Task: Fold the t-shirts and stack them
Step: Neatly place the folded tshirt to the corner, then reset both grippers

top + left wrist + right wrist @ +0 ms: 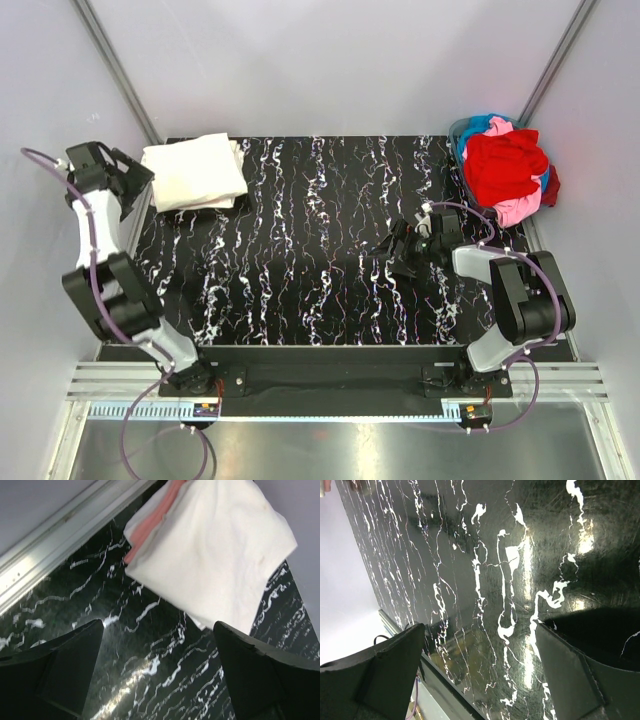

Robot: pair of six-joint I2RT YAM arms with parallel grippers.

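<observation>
A folded cream t-shirt (195,170) lies on top of a stack at the table's far left; in the left wrist view (215,555) a salmon-pink shirt (155,517) shows under it. My left gripper (128,178) is open and empty, just left of the stack. A pile of unfolded red (505,165), pink (515,210) and blue (478,128) shirts sits in a bin at the far right. My right gripper (395,248) is open and empty, low over the bare table right of centre.
The table is black marble-patterned (300,250). A metal rail (60,535) runs along its left edge. White walls enclose the table on three sides. The bin (460,150) stands at the far right corner.
</observation>
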